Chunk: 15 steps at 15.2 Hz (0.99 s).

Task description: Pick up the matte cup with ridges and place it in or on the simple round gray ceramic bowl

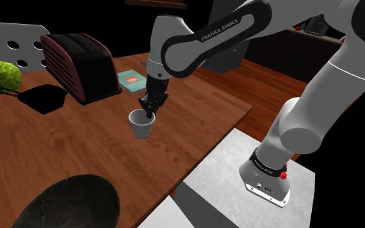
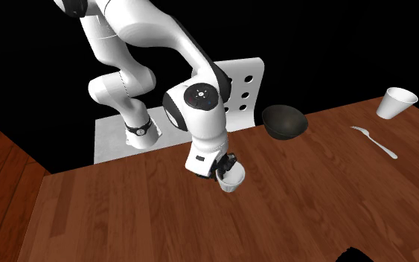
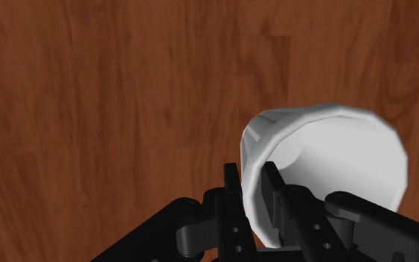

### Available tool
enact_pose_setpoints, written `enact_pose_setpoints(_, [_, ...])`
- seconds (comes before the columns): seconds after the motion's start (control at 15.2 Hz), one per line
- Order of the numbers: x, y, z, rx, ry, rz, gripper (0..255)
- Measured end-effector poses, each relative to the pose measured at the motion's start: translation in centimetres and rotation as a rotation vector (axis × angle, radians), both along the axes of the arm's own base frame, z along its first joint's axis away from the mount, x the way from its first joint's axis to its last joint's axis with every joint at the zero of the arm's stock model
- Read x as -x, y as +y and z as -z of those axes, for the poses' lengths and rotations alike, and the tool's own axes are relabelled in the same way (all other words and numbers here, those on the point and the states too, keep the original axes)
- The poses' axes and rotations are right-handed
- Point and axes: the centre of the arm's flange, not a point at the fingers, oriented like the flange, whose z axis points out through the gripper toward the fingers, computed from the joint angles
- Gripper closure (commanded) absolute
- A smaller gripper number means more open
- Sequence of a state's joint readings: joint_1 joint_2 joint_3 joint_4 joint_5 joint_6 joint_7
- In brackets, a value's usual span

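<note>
End effector pinches rim of white cup, apparently clear of the table.

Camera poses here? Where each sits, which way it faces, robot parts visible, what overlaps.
Shoulder view: beside the stand, looking down over the table towards the toaster; shows stand, arm, gripper.
Second exterior view: across the table, facing the arm; shows arm, stand.
Wrist view: on the hand, looking down at the table; shows fingers clasping the white cup's wall.
Shared: all see the gripper on the white cup; both exterior views see the dark bowl.
</note>
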<state>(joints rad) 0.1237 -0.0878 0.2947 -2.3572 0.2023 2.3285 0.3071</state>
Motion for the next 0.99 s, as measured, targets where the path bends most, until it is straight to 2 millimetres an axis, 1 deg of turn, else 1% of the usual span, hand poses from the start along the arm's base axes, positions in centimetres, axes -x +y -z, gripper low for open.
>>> enact_pose_setpoints(0.13, [0.0,0.1,-0.6,0.0,0.001,0.0,255])
enact_pose_setpoints(0.4, [0.0,0.0,-2.5,0.0,0.001,0.0,255])
enact_pose_setpoints(0.99, [0.0,0.1,-7.3,0.0,0.001,0.0,255])
